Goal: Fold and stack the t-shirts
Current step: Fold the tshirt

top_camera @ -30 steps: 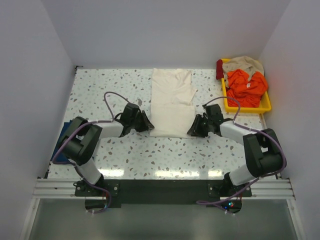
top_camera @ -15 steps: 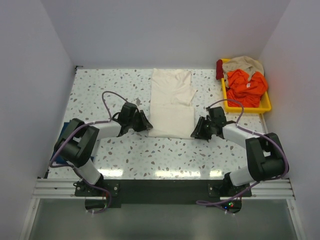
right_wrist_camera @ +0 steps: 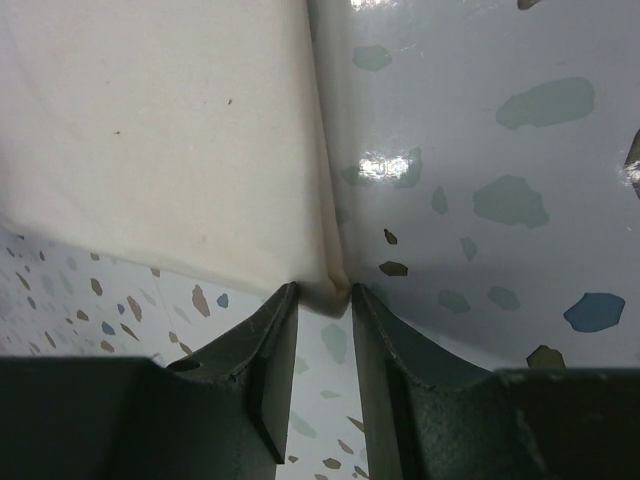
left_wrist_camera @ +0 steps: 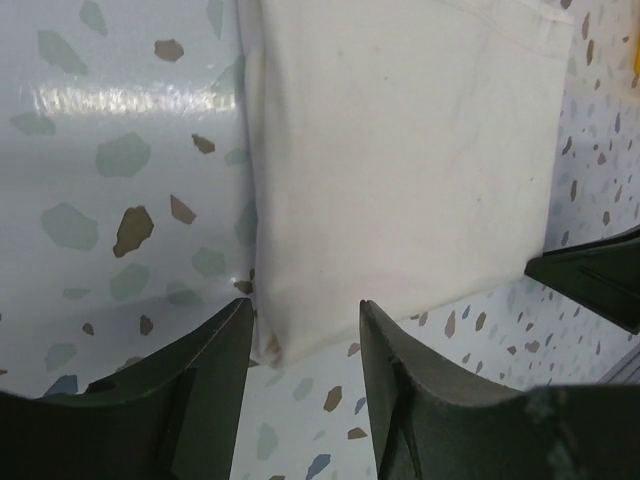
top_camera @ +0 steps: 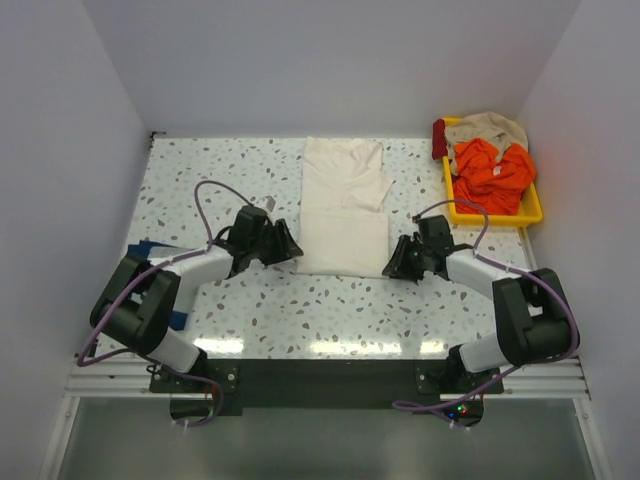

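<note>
From above, the cream t-shirt (top_camera: 345, 205) lies folded into a long strip at the middle of the speckled table (top_camera: 200, 180), running from the far edge towards the arms; the left gripper (top_camera: 288, 247) sits at its near left corner and the right gripper (top_camera: 391, 266) at its near right corner; a navy t-shirt (top_camera: 148, 247) shows only as a blue patch at the table's left edge, mostly hidden under the left arm; the yellow tray (top_camera: 495, 218) stands at the far right corner, well apart from the cream shirt, holding an orange cloth (top_camera: 490, 168) and a beige cloth (top_camera: 490, 125). On the left wrist camera, the left gripper (left_wrist_camera: 300, 340) has its jaws released and standing apart; the shirt's corner (left_wrist_camera: 290, 335) lies flat on the table in the gap between them, unpinched, and the right gripper shows dark at the right edge. On the right wrist camera, the right gripper (right_wrist_camera: 322, 310) has its jaws drawn close but still part open, the other near corner (right_wrist_camera: 326, 282) of the cream t-shirt lying between the very tips, not yet pinched.
</note>
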### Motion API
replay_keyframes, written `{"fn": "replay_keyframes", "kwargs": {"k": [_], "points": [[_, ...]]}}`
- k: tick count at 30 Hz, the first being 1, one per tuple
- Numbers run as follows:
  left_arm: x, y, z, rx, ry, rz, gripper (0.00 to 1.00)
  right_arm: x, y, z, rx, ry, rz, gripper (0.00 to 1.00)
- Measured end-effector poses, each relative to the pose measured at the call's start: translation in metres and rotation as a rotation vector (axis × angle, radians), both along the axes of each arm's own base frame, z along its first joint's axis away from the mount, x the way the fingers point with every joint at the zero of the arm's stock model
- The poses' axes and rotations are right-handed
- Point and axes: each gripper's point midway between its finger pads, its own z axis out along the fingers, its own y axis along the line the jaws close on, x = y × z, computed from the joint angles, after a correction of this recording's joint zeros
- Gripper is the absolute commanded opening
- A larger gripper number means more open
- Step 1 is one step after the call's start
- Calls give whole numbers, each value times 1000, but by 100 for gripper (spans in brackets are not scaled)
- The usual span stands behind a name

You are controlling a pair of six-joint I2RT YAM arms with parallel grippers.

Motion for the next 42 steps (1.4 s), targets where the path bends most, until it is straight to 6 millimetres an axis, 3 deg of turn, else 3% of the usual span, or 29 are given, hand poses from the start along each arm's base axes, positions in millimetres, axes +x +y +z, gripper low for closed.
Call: {"fn": "replay_keyframes", "kwargs": {"k": [5,8,13,17,18,20,23,26,33,42], "points": [[-27,9,-29,25,78,-20,55,0,0,0,3,-2,1,34],[-29,5,-31,9,75,-35,53,0,1,0,6,-2,0,33],[-30,-3,-34,-16,77,-45,39,0,1,0,11,-4,-1,30],[-34,-7,-39,-15,94,-46,18,0,1,-1,13,-1,-6,25],[-35,-9,-40,-17,100,-47,8,0,1,-1,13,-1,-6,21],[-36,-10,-42,-14,107,-42,1,-1,1,-2,12,4,-6,16],[-39,-13,-43,-10,108,-48,0,-5,0,-3,10,17,-4,0],[-43,-13,-42,-4,118,-50,0,-10,-1,0,9,24,-1,0],[-74,-2,-26,-7,131,-59,0,-48,-1,21,54,25,36,0],[-142,2,-22,-39,189,-121,0,-124,-3,25,142,83,70,0]]}}
